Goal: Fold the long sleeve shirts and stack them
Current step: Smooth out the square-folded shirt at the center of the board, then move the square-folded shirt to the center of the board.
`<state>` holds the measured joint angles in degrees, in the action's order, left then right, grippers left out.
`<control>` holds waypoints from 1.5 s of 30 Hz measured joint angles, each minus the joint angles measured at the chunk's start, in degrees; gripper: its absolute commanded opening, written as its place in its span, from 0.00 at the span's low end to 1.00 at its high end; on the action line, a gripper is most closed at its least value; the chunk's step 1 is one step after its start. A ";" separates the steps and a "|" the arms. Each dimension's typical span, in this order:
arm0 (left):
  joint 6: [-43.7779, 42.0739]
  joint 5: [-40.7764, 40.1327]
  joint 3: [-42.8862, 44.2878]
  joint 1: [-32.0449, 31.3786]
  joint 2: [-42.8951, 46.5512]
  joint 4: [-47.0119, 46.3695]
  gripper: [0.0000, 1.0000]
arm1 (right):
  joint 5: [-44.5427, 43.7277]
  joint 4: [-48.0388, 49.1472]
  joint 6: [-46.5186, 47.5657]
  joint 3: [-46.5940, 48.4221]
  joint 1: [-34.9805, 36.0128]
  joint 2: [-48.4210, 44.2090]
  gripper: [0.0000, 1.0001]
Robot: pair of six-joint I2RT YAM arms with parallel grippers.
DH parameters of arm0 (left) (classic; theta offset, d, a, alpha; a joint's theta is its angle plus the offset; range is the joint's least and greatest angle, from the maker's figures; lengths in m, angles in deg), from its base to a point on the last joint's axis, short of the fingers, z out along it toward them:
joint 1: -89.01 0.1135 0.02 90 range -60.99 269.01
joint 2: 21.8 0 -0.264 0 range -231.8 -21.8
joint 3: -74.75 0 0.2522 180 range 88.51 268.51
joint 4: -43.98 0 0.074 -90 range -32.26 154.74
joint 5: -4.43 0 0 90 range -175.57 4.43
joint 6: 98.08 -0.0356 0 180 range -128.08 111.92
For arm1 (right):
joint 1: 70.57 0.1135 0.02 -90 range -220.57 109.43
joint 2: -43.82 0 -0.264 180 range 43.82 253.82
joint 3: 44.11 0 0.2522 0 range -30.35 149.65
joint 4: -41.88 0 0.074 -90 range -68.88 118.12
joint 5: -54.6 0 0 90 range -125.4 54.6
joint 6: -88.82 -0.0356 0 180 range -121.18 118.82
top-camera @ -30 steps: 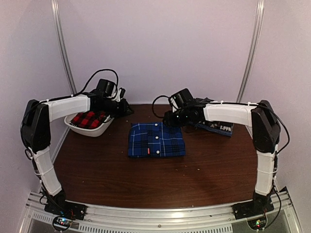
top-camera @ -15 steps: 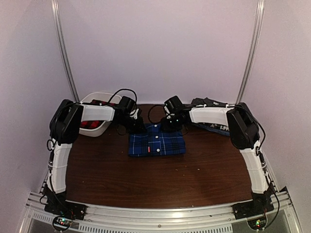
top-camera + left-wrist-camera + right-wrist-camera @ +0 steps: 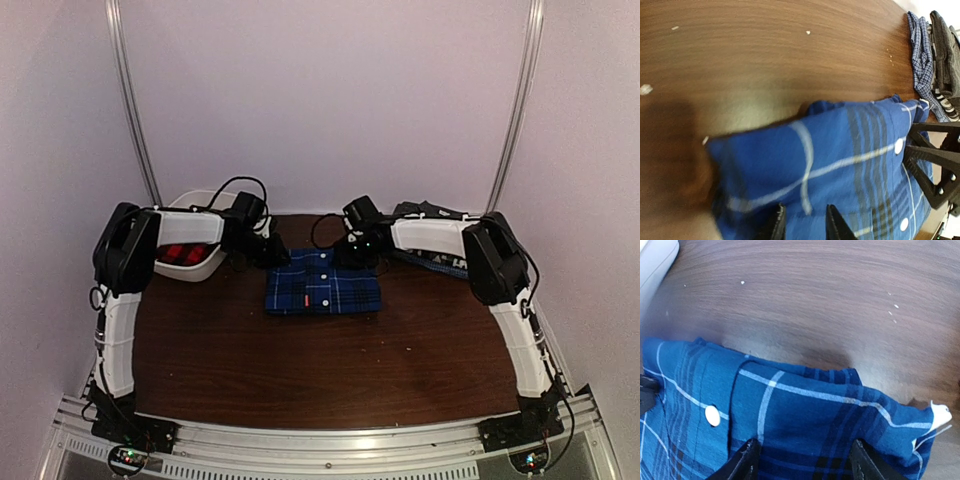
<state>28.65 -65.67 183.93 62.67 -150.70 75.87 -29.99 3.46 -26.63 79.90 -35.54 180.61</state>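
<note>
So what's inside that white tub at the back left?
A red-and-black plaid shirt lies in the white tub. The left arm crosses over it, so most of the tub's inside is covered, and anything under the plaid cannot be seen.

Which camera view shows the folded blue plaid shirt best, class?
The top external view: the blue plaid shirt sits whole in frame, folded into a rectangle. Both wrist views show only close-up parts of it, with white buttons, its outline cut off.

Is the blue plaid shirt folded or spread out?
Folded. The blue plaid shirt lies as a compact rectangle on the table, button placket on top.
</note>
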 measured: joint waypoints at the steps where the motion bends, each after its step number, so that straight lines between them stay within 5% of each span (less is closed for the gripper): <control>1: 0.02 -0.35 -1.60 0.11 1.60 0.02 0.33 | -0.17 -0.24 0.20 -0.87 0.00 -0.70 0.68; 12: 0.87 1.33 -20.00 0.48 21.35 -2.45 0.50 | -3.76 -5.22 2.86 -8.26 1.97 -14.16 0.71; 26: 1.92 4.83 -27.71 0.48 19.41 -5.92 0.53 | -4.63 -1.97 1.66 -29.90 5.38 -26.67 0.64; 39: 3.06 5.60 -29.38 0.48 16.48 -9.27 0.43 | -2.49 5.49 -1.95 -45.27 5.33 -33.00 0.46; 45: 5.31 6.03 -31.01 0.48 16.20 -12.50 0.24 | 0.11 9.51 -3.54 -48.72 5.33 -33.00 0.36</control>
<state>33.96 -59.64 152.91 63.15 -134.51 63.36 -29.88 12.96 -30.17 31.19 -30.21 147.61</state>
